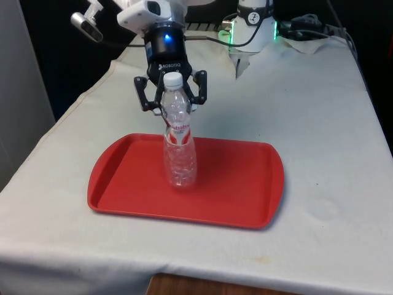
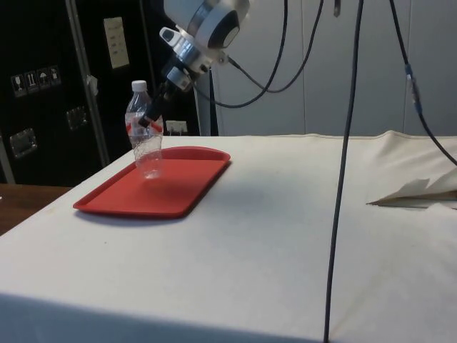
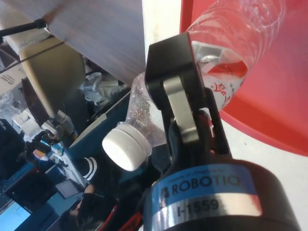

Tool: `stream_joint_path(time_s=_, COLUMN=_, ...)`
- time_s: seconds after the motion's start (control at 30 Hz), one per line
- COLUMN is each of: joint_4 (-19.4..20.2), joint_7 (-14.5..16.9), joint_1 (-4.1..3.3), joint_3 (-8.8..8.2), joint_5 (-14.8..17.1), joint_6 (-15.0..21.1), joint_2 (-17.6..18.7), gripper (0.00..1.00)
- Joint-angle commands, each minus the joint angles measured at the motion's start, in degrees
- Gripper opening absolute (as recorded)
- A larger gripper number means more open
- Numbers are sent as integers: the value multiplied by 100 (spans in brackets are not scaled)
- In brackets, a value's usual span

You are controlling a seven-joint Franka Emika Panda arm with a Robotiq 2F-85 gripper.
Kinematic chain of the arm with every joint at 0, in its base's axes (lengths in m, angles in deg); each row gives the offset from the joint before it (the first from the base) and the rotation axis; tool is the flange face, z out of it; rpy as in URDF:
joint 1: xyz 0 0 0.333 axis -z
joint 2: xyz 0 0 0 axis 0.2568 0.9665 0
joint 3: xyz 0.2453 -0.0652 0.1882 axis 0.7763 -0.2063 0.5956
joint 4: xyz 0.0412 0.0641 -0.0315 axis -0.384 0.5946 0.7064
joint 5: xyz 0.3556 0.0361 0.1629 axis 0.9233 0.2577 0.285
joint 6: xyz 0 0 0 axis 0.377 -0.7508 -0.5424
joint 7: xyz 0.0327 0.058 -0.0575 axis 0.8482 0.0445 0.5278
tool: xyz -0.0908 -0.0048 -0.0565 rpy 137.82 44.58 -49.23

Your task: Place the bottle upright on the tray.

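I have the gripper (image 1: 171, 97) up at the shoulder of the bottle (image 1: 178, 150), with one finger on each side of it just under the neck; the fingers are closed on the plastic, though the side view does not let me check contact. The bottle is clear, empty-looking, with a white cap (image 1: 172, 79) and a red and white label (image 1: 178, 133) around its upper half. It stands upright with its base on the red tray (image 1: 245, 184), near the tray's middle from left to right as the front view has it and roughly midway between the tray's near and far rims. In the side view the bottle (image 2: 145, 136) stands on the tray (image 2: 186, 189), cap up, and the gripper (image 2: 154, 113) meets it from above at a slant. The tray lies flat on the white cloth (image 1: 325, 141), nearer the table's front edge than the far end.
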Motion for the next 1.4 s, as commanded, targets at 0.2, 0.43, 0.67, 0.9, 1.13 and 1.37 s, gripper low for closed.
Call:
stream_joint_path(time_s=0.2, joint_4=-97, joint_7=-201, joint_1=17, joint_3=-46, joint_5=-103, joint_6=11, joint_2=138, gripper=34)
stream_joint_path(time_s=0.43, joint_4=-120, joint_7=-126, joint_1=46, joint_3=-29, joint_5=-6, joint_6=-11, joint_2=132, gripper=34)
stream_joint_path(time_s=0.67, joint_4=-74, joint_7=-115, joint_1=34, joint_3=-34, joint_5=-6, joint_6=-6, joint_2=109, gripper=34)
stream_joint_path(time_s=0.9, joint_4=-11, joint_7=-80, joint_1=40, joint_3=-34, joint_5=11, joint_6=-6, joint_2=80, gripper=34)
stream_joint_path(time_s=1.13, joint_4=-23, joint_7=-97, joint_1=40, joint_3=-34, joint_5=6, joint_6=-17, joint_2=92, gripper=34)
stream_joint_path(time_s=1.37, joint_4=-34, joint_7=-103, joint_1=46, joint_3=-29, joint_5=6, joint_6=-29, joint_2=109, gripper=34)
